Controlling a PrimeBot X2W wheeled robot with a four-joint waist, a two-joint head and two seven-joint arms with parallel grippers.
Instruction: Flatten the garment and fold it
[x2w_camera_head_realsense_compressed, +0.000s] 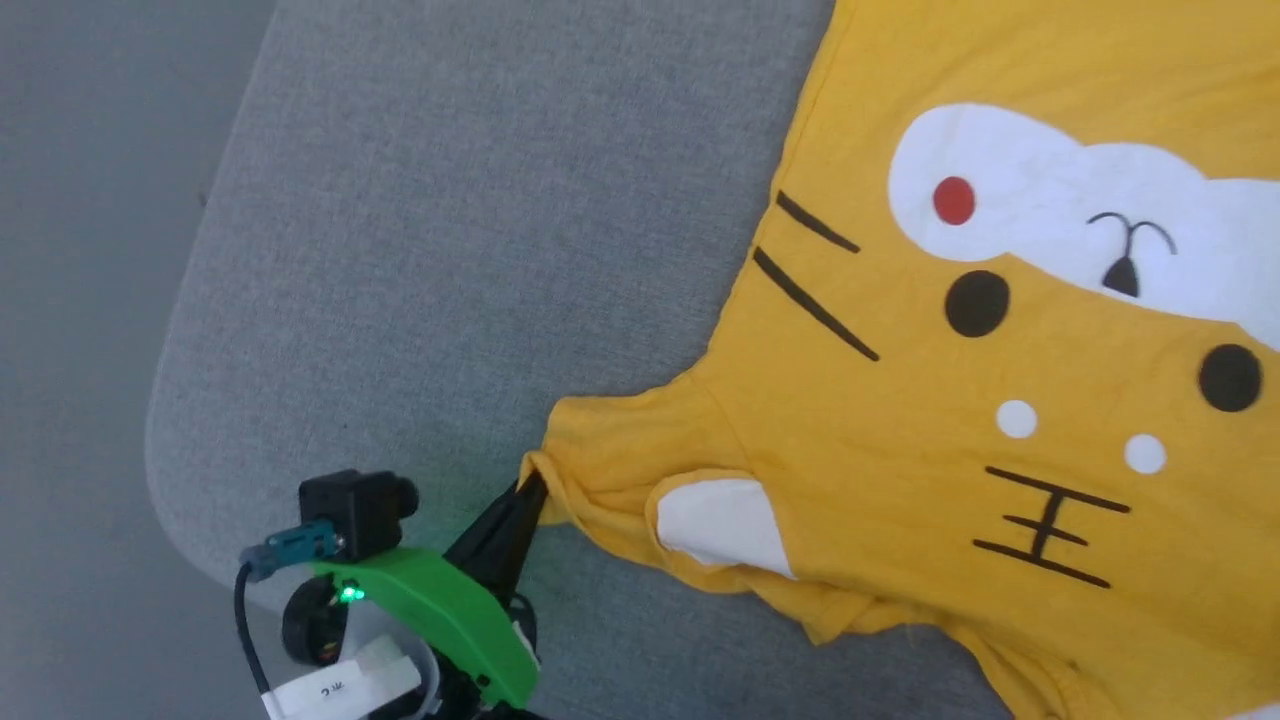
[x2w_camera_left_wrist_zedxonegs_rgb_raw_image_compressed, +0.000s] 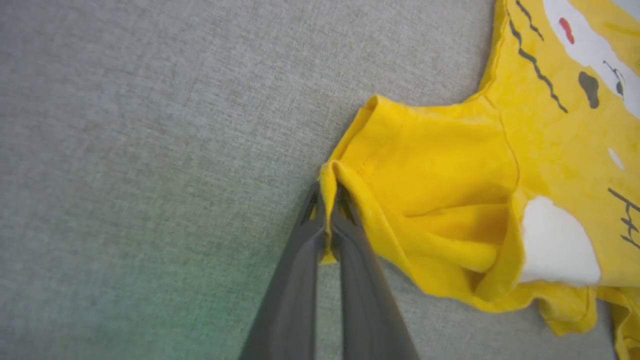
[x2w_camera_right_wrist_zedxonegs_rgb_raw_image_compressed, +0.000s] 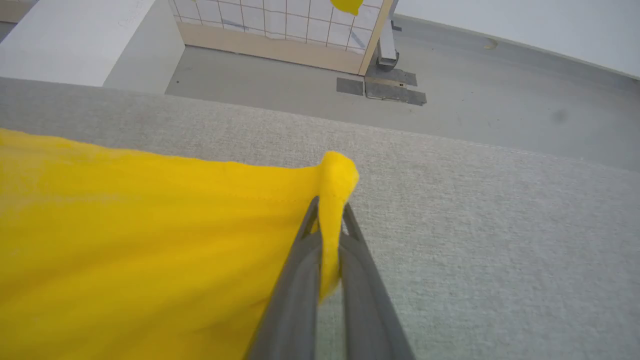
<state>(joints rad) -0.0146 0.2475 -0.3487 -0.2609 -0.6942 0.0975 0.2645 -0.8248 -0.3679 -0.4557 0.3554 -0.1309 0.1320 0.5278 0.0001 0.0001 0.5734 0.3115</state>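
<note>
Head view is showing a white tag (x2w_camera_head_realsense_compressed: 345, 688) on the left arm, but its small marks are too blurred for reading. The left pincer (x2w_camera_head_realsense_compressed: 530, 497) is pressing its two dark fingers together on the cuff edge of a sleeve (x2w_camera_left_wrist_zedxonegs_rgb_raw_image_compressed: 425, 165) of the mustard-yellow short-sleeved cotton T-shirt (x2w_camera_head_realsense_compressed: 900, 450). In the left wrist view this pincer (x2w_camera_left_wrist_zedxonegs_rgb_raw_image_compressed: 327, 195) is keeping a fold of yellow cloth between its tips. The right pincer (x2w_camera_right_wrist_zedxonegs_rgb_raw_image_compressed: 330, 212) is pinching in the same way a stitched yellow edge of the T-shirt (x2w_camera_right_wrist_zedxonegs_rgb_raw_image_compressed: 125, 225). The T-shirt is lying printed side up on the grey cloth-covered desk (x2w_camera_head_realsense_compressed: 450, 250), at the right of the head view. Its sleeve is pointing to the lower left. Its long axis is running up the view, leaning a little right, with both ends out of the picture.
</note>
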